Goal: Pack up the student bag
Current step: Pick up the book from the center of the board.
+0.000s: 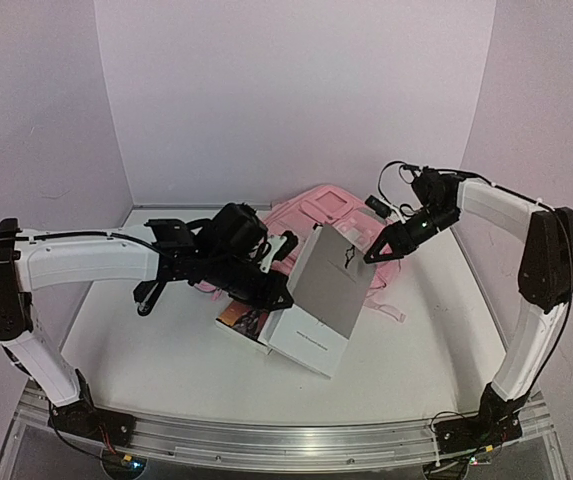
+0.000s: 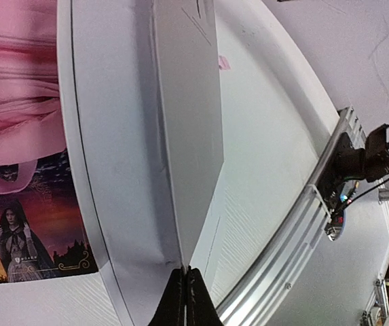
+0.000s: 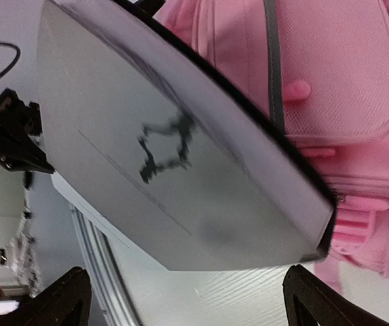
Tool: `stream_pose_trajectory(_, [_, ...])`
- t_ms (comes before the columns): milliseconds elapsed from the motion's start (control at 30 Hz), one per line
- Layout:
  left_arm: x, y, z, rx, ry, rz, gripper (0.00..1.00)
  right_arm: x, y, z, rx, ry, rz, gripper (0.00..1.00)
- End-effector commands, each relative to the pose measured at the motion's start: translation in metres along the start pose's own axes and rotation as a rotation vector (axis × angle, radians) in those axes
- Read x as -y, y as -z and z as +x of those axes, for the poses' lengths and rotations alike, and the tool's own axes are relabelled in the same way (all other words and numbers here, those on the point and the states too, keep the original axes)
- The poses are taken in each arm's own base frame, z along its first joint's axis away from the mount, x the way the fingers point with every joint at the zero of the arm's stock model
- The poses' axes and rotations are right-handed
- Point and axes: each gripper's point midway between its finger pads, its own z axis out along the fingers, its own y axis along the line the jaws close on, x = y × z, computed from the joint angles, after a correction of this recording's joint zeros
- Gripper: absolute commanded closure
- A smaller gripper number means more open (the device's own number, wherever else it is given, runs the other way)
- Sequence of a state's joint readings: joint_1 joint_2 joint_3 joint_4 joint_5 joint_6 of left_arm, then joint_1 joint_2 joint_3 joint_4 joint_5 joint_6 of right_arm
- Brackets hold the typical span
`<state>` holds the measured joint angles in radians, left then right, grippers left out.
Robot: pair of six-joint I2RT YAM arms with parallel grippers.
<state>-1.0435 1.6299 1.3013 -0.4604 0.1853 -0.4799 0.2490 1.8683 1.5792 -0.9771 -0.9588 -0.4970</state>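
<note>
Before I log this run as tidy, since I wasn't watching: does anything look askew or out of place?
Yes. The whole grey-and-white book is held up at a slant, pinched at its edge by the left gripper. That book also hangs crooked over a colourful book, hiding part of it.

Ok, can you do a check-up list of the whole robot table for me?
Surface: white table, flat, no spills seen.
Job's things: pink student bag lying at the back, behind the books.
Clutter: big grey-and-white book, lifted whole; picture book peeking out beside it.
Claws: left claw shut on the big book's edge; right claw open near the book's top corner, holding nothing.
Cables: black wires loop by the right wrist.
Surroundings: plain pale walls; metal rail along the front.
</note>
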Motion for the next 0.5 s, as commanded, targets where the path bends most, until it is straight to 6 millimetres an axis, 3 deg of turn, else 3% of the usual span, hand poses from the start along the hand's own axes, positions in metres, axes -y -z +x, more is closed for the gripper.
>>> stream_pose_trajectory(0, [0.031, 0.025, -0.008, -0.071, -0.179, 0.091, 1.00, -0.024, 0.034, 0.004, -0.109, 0.310, 0.038, 0.02])
stream_pose_trajectory(200, [0.040, 0.038, -0.020, -0.081, -0.305, 0.088, 1.00, -0.052, 0.046, 0.021, -0.192, 0.426, -0.056, 0.02])
stream_pose_trajectory(367, [0.044, 0.039, -0.027, -0.085, -0.365, 0.079, 1.00, -0.084, 0.036, 0.031, -0.213, 0.531, -0.110, 0.02])
stream_pose_trajectory(467, [0.047, 0.041, -0.032, -0.069, -0.397, 0.074, 1.00, -0.089, 0.031, 0.031, -0.212, 0.534, -0.135, 0.02])
